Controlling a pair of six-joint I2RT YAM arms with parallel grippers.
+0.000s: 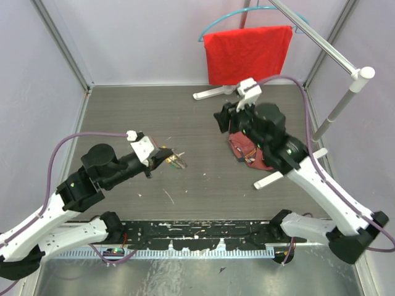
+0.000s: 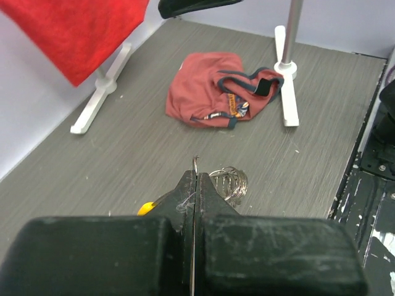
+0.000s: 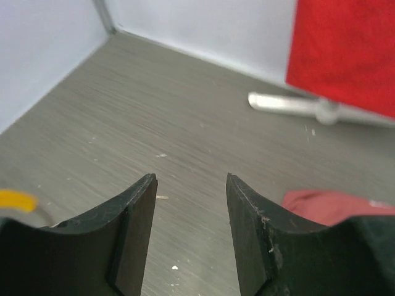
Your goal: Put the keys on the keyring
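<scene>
The left pincer (image 2: 194, 185) is being kept fully closed, high over the grey table (image 1: 154, 117) left of its middle. Its two fingertips are being pressed flat together, and a thin strand of grey metal is being pinched between them, its end sticking up just past the tips. The keyring (image 2: 229, 179) is being held there by that strand: its wire coils are hanging in the air beside the right finger, and its yellow curved section is showing on the other side, beside the left finger. From the top camera the keyring (image 1: 176, 161) is being seen as a small tangle at the tip of the left pincer (image 1: 159, 163). The keys are too small to be told apart from the loop.

The right pincer (image 3: 191, 216) is being held open, with a wide gap between its fingers and nothing in it. It is being held above the table well apart from the keyring, near a crumpled dull-red garment (image 1: 247, 151) that is lying beside it. A bright red cloth (image 1: 247, 52) is hanging at the back.
</scene>
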